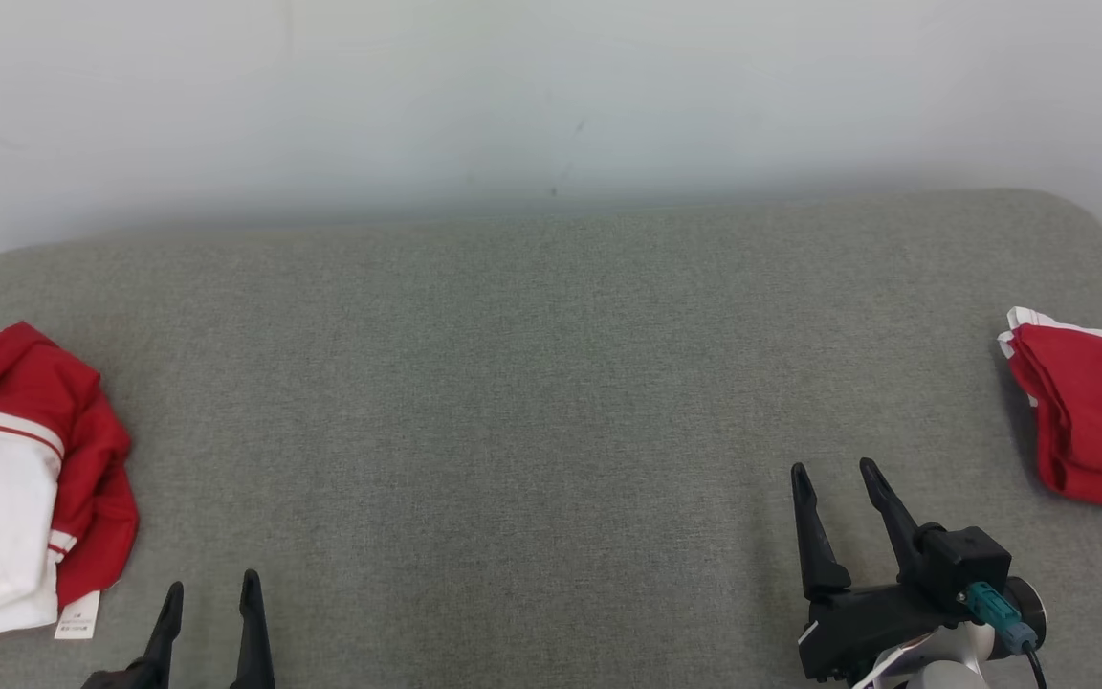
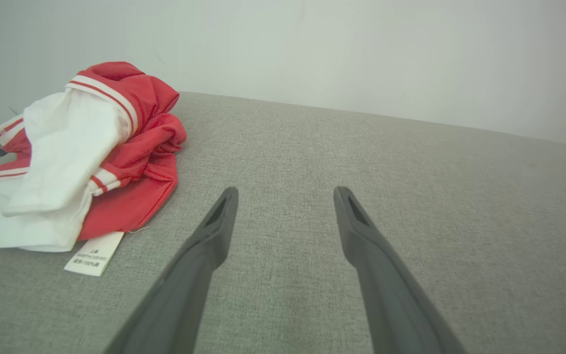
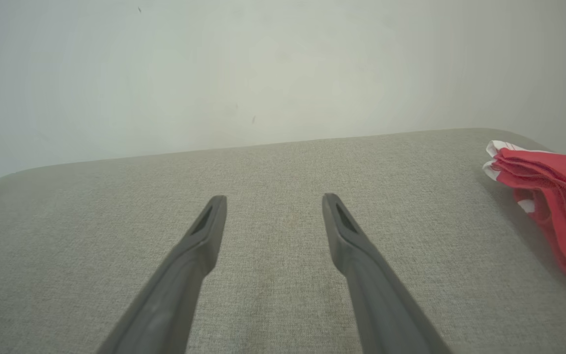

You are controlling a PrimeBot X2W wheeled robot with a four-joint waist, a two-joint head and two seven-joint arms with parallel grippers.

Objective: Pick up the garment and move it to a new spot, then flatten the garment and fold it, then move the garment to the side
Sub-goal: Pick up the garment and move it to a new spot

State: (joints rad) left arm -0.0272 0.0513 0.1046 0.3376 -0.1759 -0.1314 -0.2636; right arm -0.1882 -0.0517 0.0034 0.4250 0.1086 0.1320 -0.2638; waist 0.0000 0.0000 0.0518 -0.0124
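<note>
1. Crumpled garment (image 1: 25,478), at the far left edge of the grey padded surface (image 1: 532,383), partly cut off by the picture's left edge in the head view.
   - Handling, judged: light, soft knit with no stiffness. It will sag and drag when lifted and may bunch again when set down. It is not fragile, and I expect little slip against the woven cover.
   - Where to take hold, judged: the raised red ridge on the side of the heap that faces the surface's middle. It stands proud and gives the fingers cloth to pinch. A hem or shoulder edge would be better for the later flattening, but I cannot pick one out in the heap.
   - Looks: red body, white panel or sleeve draped over the top, white bands with thin red stripes. Heaped, not spread.
2. Paper label (image 2: 94,253): white, lying flat on the surface at the heap's near edge. Print too small to read.
3. Left gripper (image 1: 211,586): at the surface's near-left edge, just beside the heap and not touching it. Fingers spread wide, nothing between them.
4. Middle of the surface: bare grey weave, which I judge a likely new spot for laying the garment out.
5. Right gripper (image 1: 836,471): over the surface's near-right part, jaws wide apart, empty.
6. Folded red garment (image 1: 1096,421): at the surface's far right edge, a neat stack with white trim showing. Well apart from the heap.
</note>
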